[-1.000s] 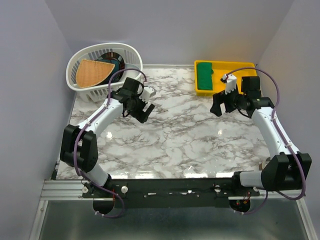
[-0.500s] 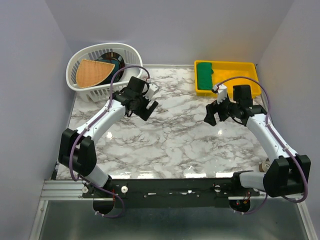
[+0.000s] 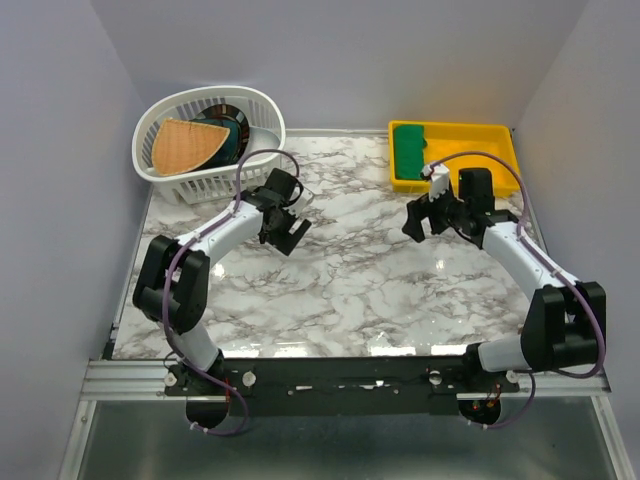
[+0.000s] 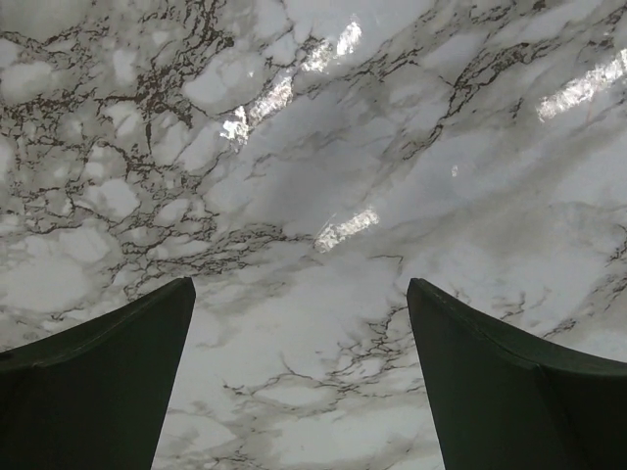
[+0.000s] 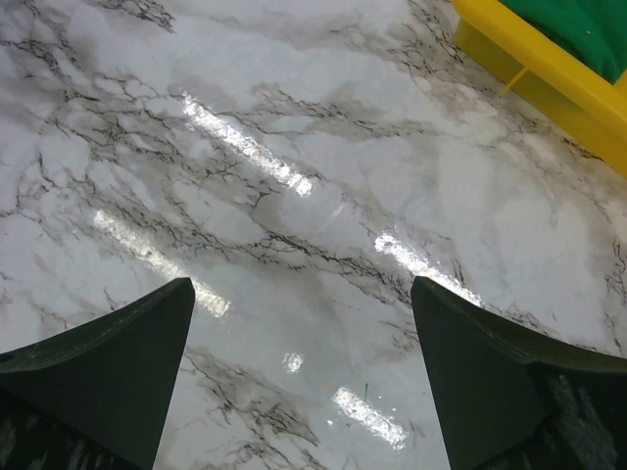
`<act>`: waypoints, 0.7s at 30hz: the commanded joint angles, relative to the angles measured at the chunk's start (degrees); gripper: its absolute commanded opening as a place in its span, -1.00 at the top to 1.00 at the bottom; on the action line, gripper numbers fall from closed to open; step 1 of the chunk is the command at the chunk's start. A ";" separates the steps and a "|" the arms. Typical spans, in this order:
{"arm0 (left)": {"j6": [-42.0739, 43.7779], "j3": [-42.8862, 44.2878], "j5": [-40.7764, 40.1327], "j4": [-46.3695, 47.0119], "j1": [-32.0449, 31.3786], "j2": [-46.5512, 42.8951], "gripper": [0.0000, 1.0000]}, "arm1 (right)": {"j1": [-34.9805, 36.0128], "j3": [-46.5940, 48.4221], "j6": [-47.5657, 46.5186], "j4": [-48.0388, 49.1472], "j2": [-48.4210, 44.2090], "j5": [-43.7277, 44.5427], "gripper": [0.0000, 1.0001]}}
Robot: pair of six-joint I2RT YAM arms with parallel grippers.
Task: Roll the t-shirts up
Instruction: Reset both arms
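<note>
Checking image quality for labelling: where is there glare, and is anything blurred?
Top view: sharp, mild sheen on the marble table. Left wrist view: bright streaks up top, gripper fingers dark and soft. Right wrist view: streaky glare mid-frame, yellow tray edge clear.

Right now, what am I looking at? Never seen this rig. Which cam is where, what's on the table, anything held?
Two robot arms are bolted at the near edge of a marble table. The wide picture comes from a fixed camera above and behind them; the two close-ups come from a camera on each wrist, looking past that arm's own dark fingers at the tabletop. The left end effector and right end effector are both open and hold nothing. At the far left stands a white basket with an orange cloth and a dark teal item inside. At the far right, a yellow tray holds a green t-shirt in a compact bundle.
</note>
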 commanded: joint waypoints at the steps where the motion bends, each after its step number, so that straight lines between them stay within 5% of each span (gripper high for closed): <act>1: 0.43 6.89 -3.99 0.70 0.11 2.80 -0.98 | 0.11 1.57 3.94 5.41 2.56 0.11 -1.00; 21: -1.23 11.81 -0.65 6.67 0.82 3.77 -0.97 | 0.11 7.28 6.95 2.52 3.97 -1.82 -1.00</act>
